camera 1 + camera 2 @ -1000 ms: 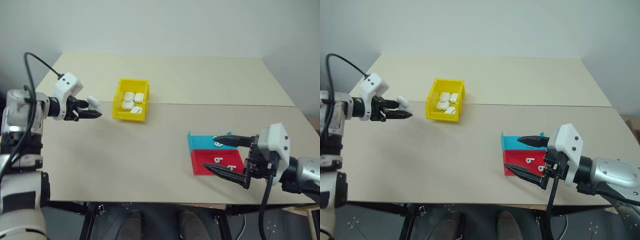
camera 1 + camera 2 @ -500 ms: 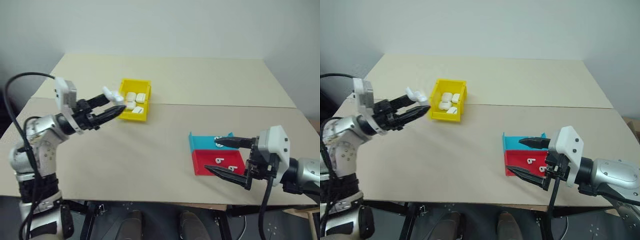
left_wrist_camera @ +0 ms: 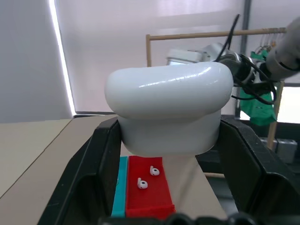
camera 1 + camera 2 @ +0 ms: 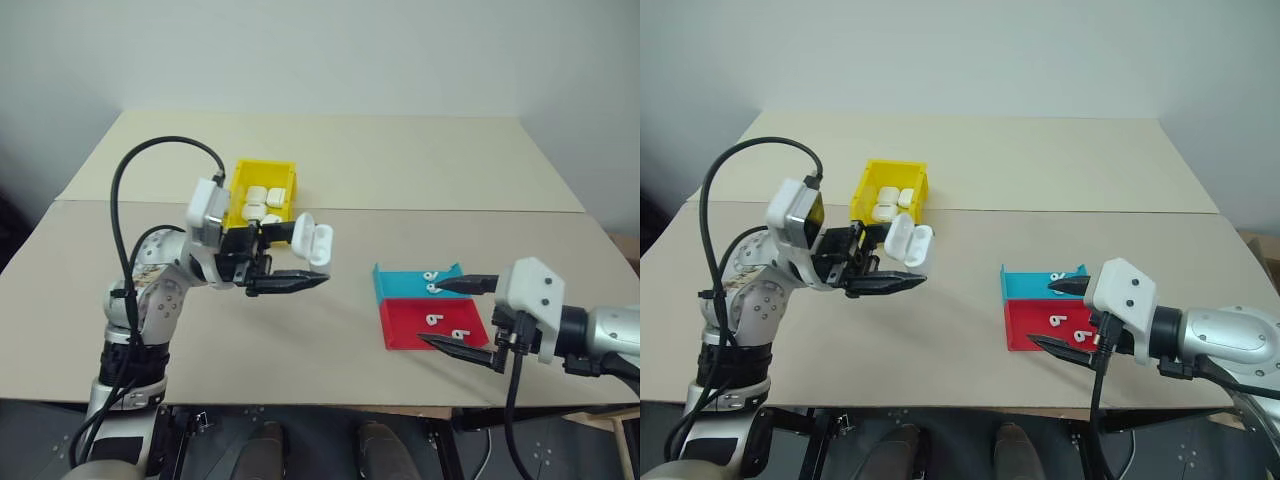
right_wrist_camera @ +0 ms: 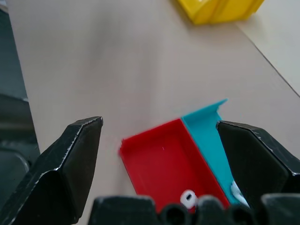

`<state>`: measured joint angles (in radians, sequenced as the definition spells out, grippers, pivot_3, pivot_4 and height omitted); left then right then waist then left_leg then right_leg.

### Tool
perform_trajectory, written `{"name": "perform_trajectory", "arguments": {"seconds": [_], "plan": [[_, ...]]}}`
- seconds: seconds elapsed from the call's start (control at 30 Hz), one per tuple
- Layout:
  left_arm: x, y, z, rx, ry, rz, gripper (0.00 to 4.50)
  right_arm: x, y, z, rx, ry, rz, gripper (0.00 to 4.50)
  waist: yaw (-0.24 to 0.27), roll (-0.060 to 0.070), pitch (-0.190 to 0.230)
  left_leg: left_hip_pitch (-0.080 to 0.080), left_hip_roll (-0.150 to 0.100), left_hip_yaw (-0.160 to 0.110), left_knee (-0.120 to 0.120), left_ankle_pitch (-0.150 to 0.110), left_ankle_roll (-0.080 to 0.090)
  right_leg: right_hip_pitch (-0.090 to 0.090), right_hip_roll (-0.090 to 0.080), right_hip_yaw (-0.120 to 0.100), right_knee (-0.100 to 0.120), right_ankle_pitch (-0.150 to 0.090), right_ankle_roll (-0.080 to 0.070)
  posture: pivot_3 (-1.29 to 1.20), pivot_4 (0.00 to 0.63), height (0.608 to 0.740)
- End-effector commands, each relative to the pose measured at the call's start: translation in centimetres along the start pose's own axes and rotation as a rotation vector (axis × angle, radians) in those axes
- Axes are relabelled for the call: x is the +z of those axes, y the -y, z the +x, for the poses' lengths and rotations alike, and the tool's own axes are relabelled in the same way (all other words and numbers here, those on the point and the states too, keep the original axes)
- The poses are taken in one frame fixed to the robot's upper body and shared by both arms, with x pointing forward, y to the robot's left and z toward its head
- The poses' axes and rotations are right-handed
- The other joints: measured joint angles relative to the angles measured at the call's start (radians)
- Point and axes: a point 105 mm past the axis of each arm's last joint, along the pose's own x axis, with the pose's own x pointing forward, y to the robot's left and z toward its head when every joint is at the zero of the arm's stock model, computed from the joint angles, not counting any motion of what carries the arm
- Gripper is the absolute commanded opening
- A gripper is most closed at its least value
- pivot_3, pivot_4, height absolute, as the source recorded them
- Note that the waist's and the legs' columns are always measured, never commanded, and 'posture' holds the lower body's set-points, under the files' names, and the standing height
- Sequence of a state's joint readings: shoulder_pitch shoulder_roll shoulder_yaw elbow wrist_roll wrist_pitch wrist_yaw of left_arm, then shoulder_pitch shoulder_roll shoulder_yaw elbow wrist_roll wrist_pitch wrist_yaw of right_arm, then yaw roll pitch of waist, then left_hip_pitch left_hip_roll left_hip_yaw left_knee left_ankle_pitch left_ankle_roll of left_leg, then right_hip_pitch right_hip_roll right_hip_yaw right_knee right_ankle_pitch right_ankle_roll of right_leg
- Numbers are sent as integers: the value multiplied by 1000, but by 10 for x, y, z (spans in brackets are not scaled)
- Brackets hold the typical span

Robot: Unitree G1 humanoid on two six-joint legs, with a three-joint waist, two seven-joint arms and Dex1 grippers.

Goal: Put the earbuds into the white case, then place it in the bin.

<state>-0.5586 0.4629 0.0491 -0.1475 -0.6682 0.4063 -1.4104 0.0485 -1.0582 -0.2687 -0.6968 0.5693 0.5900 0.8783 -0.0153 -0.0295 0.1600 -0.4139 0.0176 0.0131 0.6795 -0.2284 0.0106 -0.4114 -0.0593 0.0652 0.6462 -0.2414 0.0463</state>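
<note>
Nearest, the right gripper (image 4: pixel 462 315), fingers spread wide and empty, straddles the red tray (image 4: pixel 432 324) at the table's (image 4: pixel 400 160) front edge; earbuds (image 4: pixel 428 320) lie in that tray. Left of it is open tabletop. Beyond, the left gripper (image 4: pixel 305 262) clamps the white case (image 4: pixel 313 240), near the yellow bin (image 4: pixel 240 190).

Left of centre in the frame, the left gripper (image 4: pixel 300 262) holds a white case (image 4: pixel 313 243) with its lid open, above the table (image 4: pixel 300 330). Just behind it, toward the upper left, sits the yellow bin (image 4: pixel 262 196) with more cases inside. At lower right, the right gripper (image 4: pixel 465 318) stands spread wide over a blue tray (image 4: pixel 400 285) and a red tray (image 4: pixel 405 322), each holding small white earbuds (image 4: pixel 432 320).
</note>
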Motion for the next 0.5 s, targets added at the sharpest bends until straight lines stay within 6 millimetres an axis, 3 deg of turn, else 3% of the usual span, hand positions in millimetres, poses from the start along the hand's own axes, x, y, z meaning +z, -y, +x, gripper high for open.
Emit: {"name": "perform_trajectory", "arguments": {"seconds": [0.03, 0.2, 0.3, 0.47, 0.5], "plan": [[5, -2, 8, -32, -3, 73, 2763, 4, 17, 0, -69, -59, -82, 4500, -1, 0, 0, 0, 0, 0, 0, 0, 0, 0, 0, 0, 0, 0, 0, 0, 150, 740], [-12, -11, 23, 67, -51, 69, 2763, -4, 23, -1, 14, -237, -123, 4500, 3, 0, 0, 2, 0, 0, -1, 0, 0, 3, 0, 0, -2, 0, 0, 0, 150, 740], [-14, -4, 28, 67, -41, 54, 2763, -6, 22, 4, 101, -289, -219, 3877, 3, 0, 0, 2, 0, 0, -1, -1, 1, 3, 0, -1, -4, 0, 0, 0, 150, 740], [-16, 3, 35, 89, -24, 48, 2763, -20, 26, 19, 209, -370, -320, 2142, -3, 0, 0, 4, 1, 0, -1, -1, 1, 3, 0, 0, -3, 0, 0, 0, 150, 740], [-15, 4, 37, 98, -17, 50, 2763, -26, 29, 24, 223, -396, -334, 2142, -2, 1, 0, 5, 1, 0, -1, -1, 1, 4, 0, 0, -3, 0, 0, 0, 150, 740]]}}
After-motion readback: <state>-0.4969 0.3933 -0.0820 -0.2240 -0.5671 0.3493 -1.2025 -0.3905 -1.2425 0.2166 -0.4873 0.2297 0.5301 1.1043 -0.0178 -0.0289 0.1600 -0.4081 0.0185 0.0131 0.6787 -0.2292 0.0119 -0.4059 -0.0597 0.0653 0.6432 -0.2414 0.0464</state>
